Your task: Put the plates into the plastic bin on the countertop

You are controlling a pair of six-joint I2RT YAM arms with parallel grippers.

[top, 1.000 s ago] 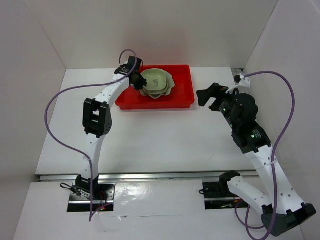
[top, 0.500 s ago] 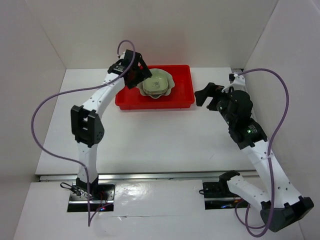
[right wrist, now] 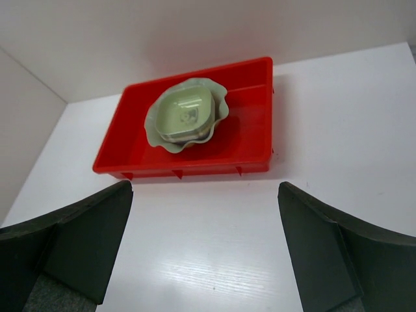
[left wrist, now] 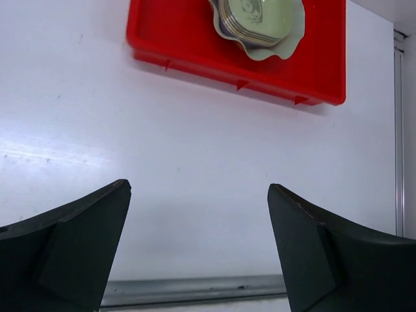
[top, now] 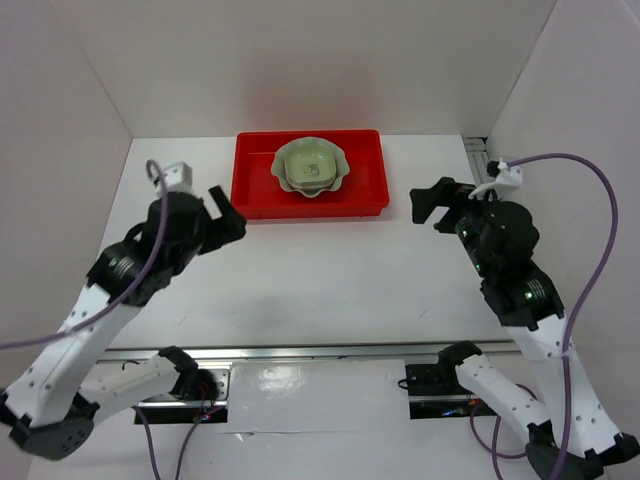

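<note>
Hovering over the white surface (top: 330, 270) with the left gripper (top: 227, 212) spread wide, pinching nothing, off the near-left corner of the red plastic bin (top: 255, 185) and apart from it. Hovering likewise with the right gripper (top: 428, 205) spread wide and empty, near the bin's right end, not touching it.

Cropping the left fingertips (left wrist: 97, 227) at the bottom corners of the left wrist view, only dark inner faces showing; cropping the right pair the same way in the right wrist view.

Resting the bin at the back of the surface, close to the rear wall. Carrying inside it, about the middle, the large scalloped plate (top: 341, 172), pale green and lying flat. Nesting a small rounded-square dish (top: 308, 163), also pale green, on top, with thin edges of further dishes stacked beneath, their colours too hidden to name. Cutting off the bin's far rim and part of the plate at the top of the left wrist view. Showing a faint mark in the top dish's centre, too small to read.

Trailing a purple cable (top: 600, 240) from the right arm, looping toward the right wall.
</note>
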